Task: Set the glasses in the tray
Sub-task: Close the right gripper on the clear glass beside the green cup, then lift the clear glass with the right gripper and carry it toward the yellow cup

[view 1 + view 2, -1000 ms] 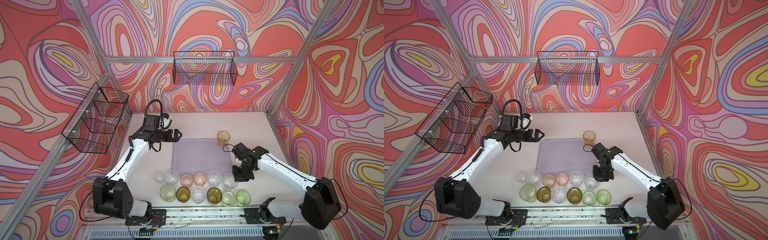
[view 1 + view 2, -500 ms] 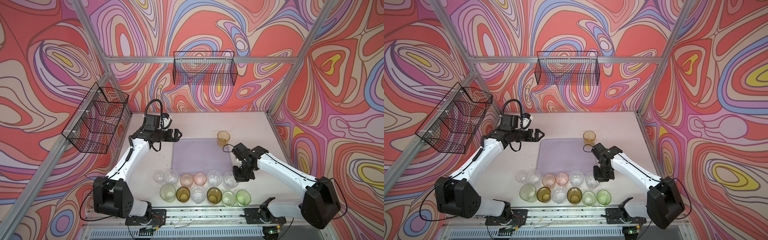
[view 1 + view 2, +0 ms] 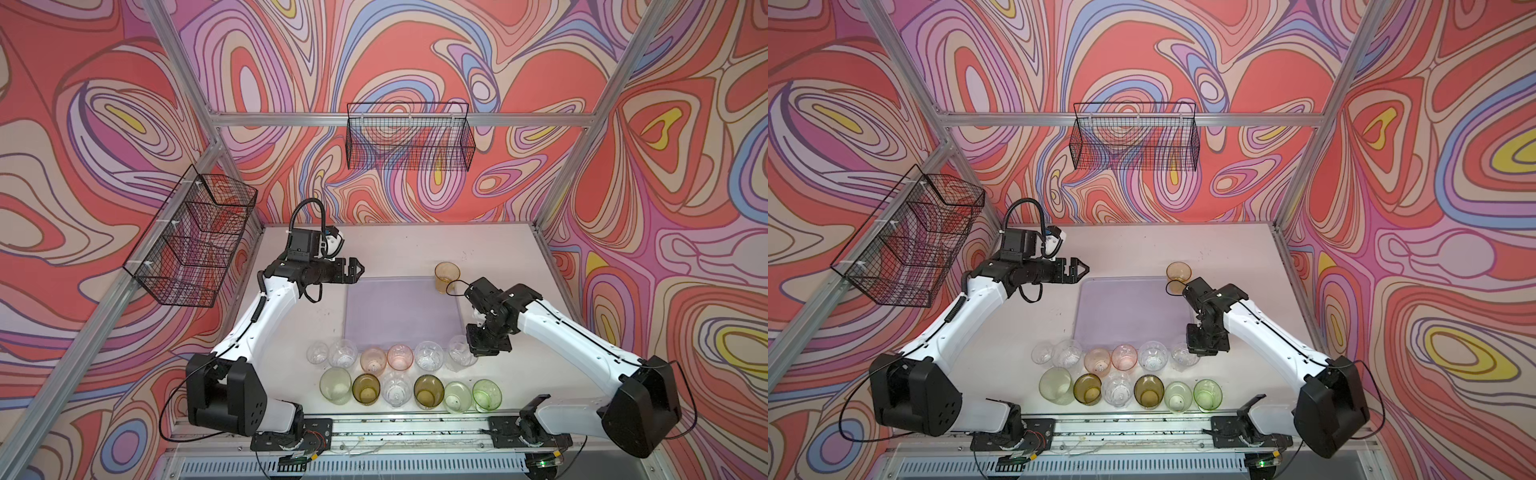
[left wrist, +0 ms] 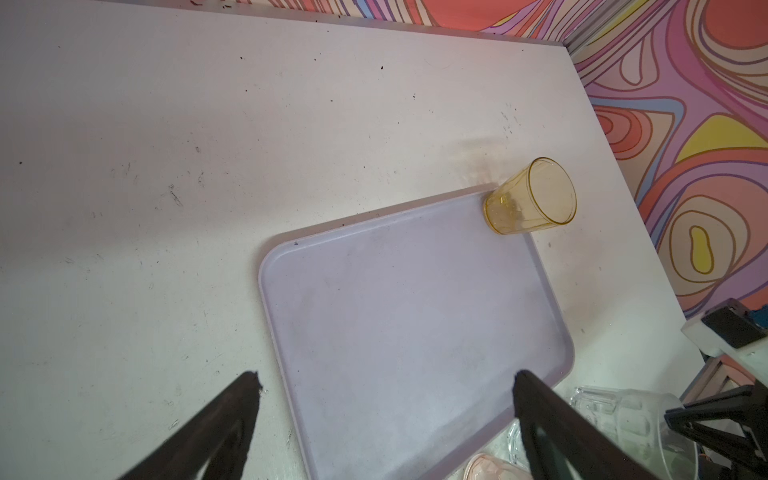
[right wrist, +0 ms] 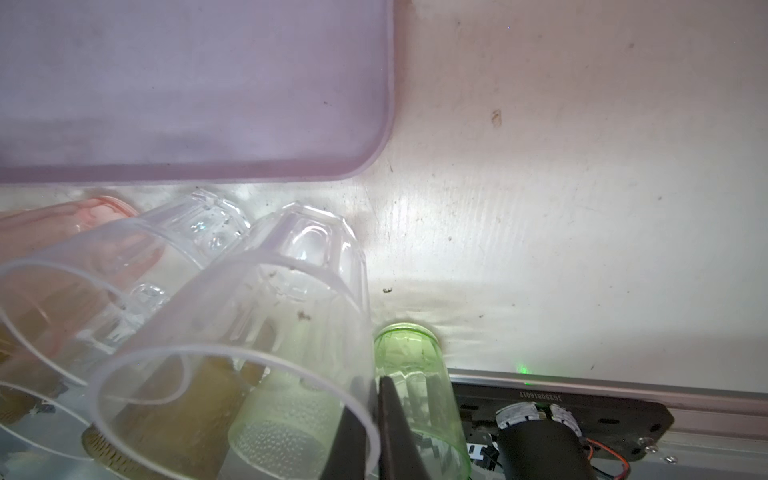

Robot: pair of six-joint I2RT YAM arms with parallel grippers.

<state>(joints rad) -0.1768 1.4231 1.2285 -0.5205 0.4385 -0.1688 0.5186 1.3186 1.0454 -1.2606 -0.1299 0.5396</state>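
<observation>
The right pincer (image 5: 376, 419) clamps the rim of a clear faceted tumbler (image 5: 291, 291); the left pincer (image 4: 385, 376), apart, hangs near the flat lavender tray (image 4: 415, 332).

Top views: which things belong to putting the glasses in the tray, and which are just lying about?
Job in hand:
tray
amber glass at its far right corner
two rows of glasses in front of it
right gripper, shut on the clear end glass
left gripper, open

Just there:
back-wall wire basket
left-wall wire basket
</observation>
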